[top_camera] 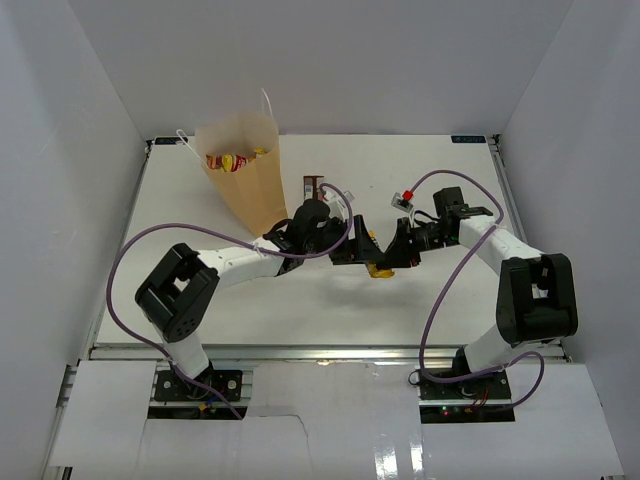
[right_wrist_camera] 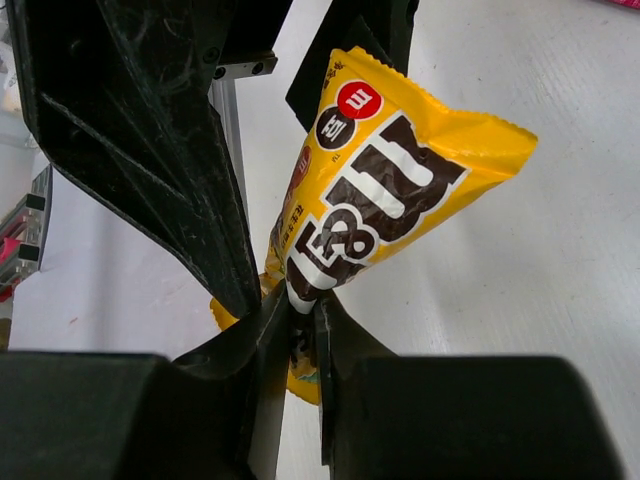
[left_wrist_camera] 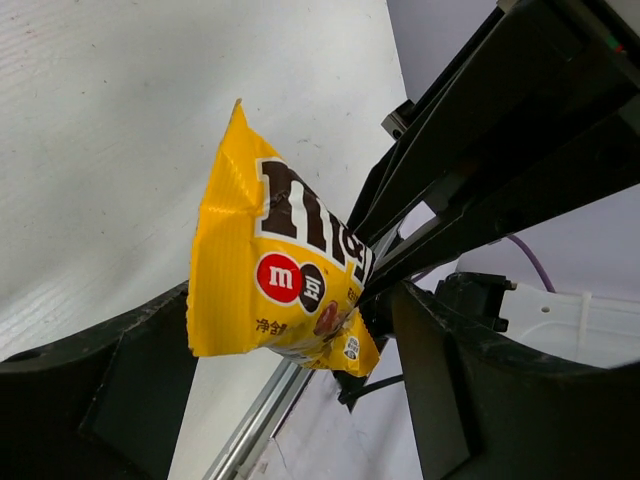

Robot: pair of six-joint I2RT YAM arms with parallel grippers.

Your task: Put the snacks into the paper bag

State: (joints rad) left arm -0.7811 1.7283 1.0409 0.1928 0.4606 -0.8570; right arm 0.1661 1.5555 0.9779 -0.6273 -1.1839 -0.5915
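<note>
A yellow M&M's packet (top_camera: 378, 268) hangs above the table's middle, pinched by one end in my right gripper (right_wrist_camera: 303, 325), which is shut on it. The packet (right_wrist_camera: 400, 190) sticks up and away from those fingers. My left gripper (left_wrist_camera: 285, 335) is open, its two fingers wide on either side of the packet (left_wrist_camera: 270, 280) without touching it. In the top view the left gripper (top_camera: 352, 250) and right gripper (top_camera: 393, 252) meet tip to tip. The tan paper bag (top_camera: 250, 190) stands upright at the back left with red and yellow packets (top_camera: 230, 161) inside.
A dark brown bar (top_camera: 313, 187) lies right of the bag. A small red and white camera sits on the right arm's wrist, near the arm's purple cable. White walls enclose the table on three sides.
</note>
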